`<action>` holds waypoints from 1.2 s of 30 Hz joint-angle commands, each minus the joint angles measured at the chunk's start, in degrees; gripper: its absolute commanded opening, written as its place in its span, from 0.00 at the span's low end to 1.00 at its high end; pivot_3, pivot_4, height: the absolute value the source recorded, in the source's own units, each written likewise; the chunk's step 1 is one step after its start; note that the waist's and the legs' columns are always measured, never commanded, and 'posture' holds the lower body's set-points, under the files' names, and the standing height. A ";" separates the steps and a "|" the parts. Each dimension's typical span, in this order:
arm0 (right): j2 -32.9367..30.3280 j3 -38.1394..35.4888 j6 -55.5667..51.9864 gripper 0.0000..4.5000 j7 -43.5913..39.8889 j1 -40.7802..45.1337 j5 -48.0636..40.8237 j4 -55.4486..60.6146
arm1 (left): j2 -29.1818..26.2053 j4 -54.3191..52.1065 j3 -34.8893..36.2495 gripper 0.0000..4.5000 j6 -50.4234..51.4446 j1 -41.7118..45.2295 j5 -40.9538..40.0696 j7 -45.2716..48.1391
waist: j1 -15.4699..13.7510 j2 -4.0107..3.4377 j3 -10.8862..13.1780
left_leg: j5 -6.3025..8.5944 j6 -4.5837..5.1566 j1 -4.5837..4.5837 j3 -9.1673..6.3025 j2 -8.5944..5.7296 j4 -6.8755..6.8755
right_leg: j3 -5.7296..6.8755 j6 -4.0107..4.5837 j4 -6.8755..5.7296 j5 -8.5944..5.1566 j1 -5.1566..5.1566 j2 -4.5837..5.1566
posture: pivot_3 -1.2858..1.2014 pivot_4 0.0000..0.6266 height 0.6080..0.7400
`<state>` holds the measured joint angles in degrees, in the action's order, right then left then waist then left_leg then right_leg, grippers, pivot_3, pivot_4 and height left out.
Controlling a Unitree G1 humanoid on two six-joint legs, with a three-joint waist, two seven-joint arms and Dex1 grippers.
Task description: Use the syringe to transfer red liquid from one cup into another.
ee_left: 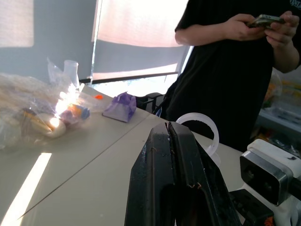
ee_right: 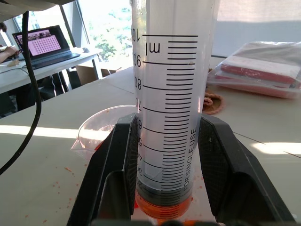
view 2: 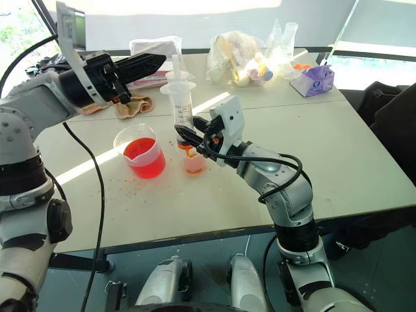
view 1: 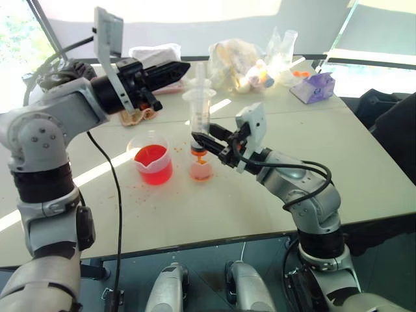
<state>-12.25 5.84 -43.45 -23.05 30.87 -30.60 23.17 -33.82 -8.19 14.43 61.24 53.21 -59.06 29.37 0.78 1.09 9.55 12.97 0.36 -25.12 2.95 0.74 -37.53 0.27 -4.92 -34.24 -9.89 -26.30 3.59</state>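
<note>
The syringe [view 1: 199, 107] stands upright with its orange tip down in the smaller cup [view 1: 201, 171], which holds a little pale pink-orange liquid. My right gripper [view 1: 207, 135] is shut on the lower barrel of the syringe [ee_right: 171, 117]; the black plunger seal sits low near the tip. The wider spouted beaker [view 1: 153, 162], left of the small cup, holds bright red liquid [view 1: 155, 170]. My left gripper [view 1: 179, 69] is shut and empty, hovering left of and slightly above the white plunger top [ee_left: 200, 126].
A crumpled cloth [view 1: 138, 115] and a red-and-white packet lie behind the beaker. A plastic bag of items [view 1: 240, 65], flasks [view 1: 285, 49] and a purple box [view 1: 314, 88] sit at the table's back. A person in black [ee_left: 225, 70] stands beyond the table. Red droplets spot the tabletop.
</note>
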 commanded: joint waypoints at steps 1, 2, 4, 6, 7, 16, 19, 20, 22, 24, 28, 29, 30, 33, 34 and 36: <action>-0.20 -0.62 1.16 0.29 -0.50 0.66 0.05 0.39 | -0.28 -2.65 1.64 0.01 0.59 -0.13 -2.12 -0.78 | 0.00 0.00 0.00 | 0.00 0.00 0.00 0.00 0.00 0.00 | 0.00 0.00 0.00 0.00 0.00 0.00 | 0.52 0.24 1.00; -0.23 -0.62 1.18 0.29 -0.54 0.71 0.08 0.33 | -0.23 -2.82 1.55 0.01 0.83 -0.31 -2.38 -0.92 | -0.02 0.00 0.00 | 0.00 0.00 0.00 0.00 0.00 0.00 | 0.00 0.00 0.00 0.00 0.00 0.00 | 0.52 0.24 1.00; -0.26 -0.63 1.21 0.29 -0.57 0.86 0.10 0.19 | -0.24 -3.01 1.16 0.01 1.43 -0.68 -2.79 -1.26 | -0.02 0.00 0.00 | 0.00 0.00 0.00 0.00 0.00 0.00 | 0.00 0.01 0.00 -0.01 0.00 0.00 | 0.52 0.24 1.00; -0.28 -0.62 1.23 0.29 -0.60 0.96 0.14 0.19 | -0.36 -3.25 0.69 0.01 1.64 -1.01 -2.91 -1.29 | -0.01 0.00 0.00 | 0.00 0.00 0.00 0.00 0.00 0.00 | 0.00 0.01 0.00 0.00 0.00 0.00 | 0.52 0.24 1.00; -0.33 -0.57 1.27 0.29 -0.65 0.99 0.20 0.24 | -0.37 -3.23 0.50 0.01 1.76 -1.08 -2.84 -1.34 | -0.01 0.00 0.00 | 0.00 0.00 0.00 0.00 -0.01 0.00 | 0.00 0.01 0.00 0.00 0.00 0.00 | 0.52 0.24 1.00; -0.88 0.17 1.71 0.29 -1.67 1.58 1.34 0.55 | -1.40 -2.85 -2.69 0.01 3.10 -1.84 -0.60 0.01 | -0.02 0.00 0.00 | 0.00 0.00 0.00 0.00 -0.01 -0.01 | 0.00 0.07 0.00 -0.04 0.00 0.00 | 0.52 0.24 1.00; -1.11 0.41 1.88 0.29 -1.91 1.70 1.65 0.63 | -1.85 -2.70 -3.35 0.01 3.52 -1.97 -0.56 0.50 | 0.00 0.00 0.00 | 0.00 0.00 0.00 0.01 -0.01 -0.01 | 0.00 0.09 0.00 -0.05 0.00 0.00 | 0.52 0.24 1.00; -1.17 0.48 1.97 0.29 -2.02 1.75 1.78 0.64 | -1.99 -2.63 -3.74 0.01 3.84 -2.04 -0.29 0.57 | 0.01 0.00 0.00 | 0.00 0.00 0.00 0.00 -0.01 -0.01 | 0.00 0.09 0.00 -0.05 0.00 -0.01 | 0.52 0.24 1.00; -1.15 0.51 2.07 0.29 -2.19 1.79 2.02 0.65 | -2.22 -2.65 -4.31 0.01 4.31 -2.24 0.25 0.89 | -0.02 0.00 0.00 | 0.00 0.00 0.00 0.01 -0.02 -0.01 | 0.00 0.09 0.00 -0.05 0.00 -0.01 | 0.52 0.24 1.00; -1.13 0.54 2.19 0.29 -2.30 1.86 2.20 0.70 | -2.39 -2.82 -4.63 0.01 4.68 -2.54 0.42 1.15 | -0.03 0.00 0.00 | 0.00 0.00 0.00 0.01 -0.01 -0.01 | 0.00 0.09 0.00 -0.05 0.00 -0.01 | 0.52 0.24 1.00; -1.05 0.47 2.27 0.29 -2.50 2.03 2.44 0.86 | -2.37 -3.20 -4.86 0.01 5.35 -3.14 0.27 1.32 | -0.01 0.00 0.00 | 0.00 0.00 0.00 0.00 -0.01 -0.01 | 0.00 0.09 0.00 -0.05 0.00 0.00 | 0.52 0.24 1.00; -1.00 0.43 2.28 0.29 -2.55 2.04 2.50 0.87 | -2.39 -3.31 -4.95 0.01 5.38 -3.27 0.32 1.38 | 0.00 0.00 0.00 | 0.00 0.00 0.00 0.00 -0.01 -0.01 | 0.00 0.10 0.00 -0.06 0.00 0.00 | 0.52 0.24 1.00; -0.96 0.43 2.26 0.29 -2.58 2.06 2.56 0.96 | -2.41 -3.33 -4.93 0.01 5.53 -3.43 0.29 1.35 | 0.00 0.00 0.00 | 0.00 0.00 0.00 0.00 -0.01 -0.01 | 0.00 0.10 0.00 -0.06 0.00 0.00 | 0.52 0.24 1.00; -0.86 0.20 2.13 0.29 -2.65 2.23 2.54 1.19 | -2.32 -3.39 -4.85 0.01 5.87 -3.78 0.35 1.31 | -0.02 0.00 0.00 | 0.00 0.00 0.00 0.00 -0.01 -0.01 | 0.00 0.10 0.00 -0.06 0.00 0.00 | 0.52 0.24 1.00; -0.84 0.15 2.13 0.29 -2.64 2.28 2.53 1.25 | -2.29 -3.60 -4.88 0.01 5.93 -4.00 0.38 1.33 | -0.02 0.00 0.00 | 0.00 0.00 0.00 0.01 -0.01 -0.01 | 0.00 0.10 0.00 -0.06 0.00 0.00 | 0.52 0.24 1.00; -0.79 0.07 2.18 0.29 -2.60 2.41 2.54 1.27 | -2.22 -3.91 -4.91 0.01 6.00 -4.31 0.39 1.32 | -0.02 0.00 0.00 | 0.00 0.00 0.00 0.00 -0.01 -0.01 | 0.00 0.10 0.00 -0.06 0.00 0.00 | 0.52 0.24 1.00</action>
<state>-13.73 6.59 -43.40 -25.16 30.89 -27.20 21.11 -35.89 -10.56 11.02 65.92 49.70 -58.56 30.07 0.76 1.09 9.55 12.97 0.36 -25.12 2.94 0.73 -37.55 0.27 -4.82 -34.24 -9.95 -26.30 3.58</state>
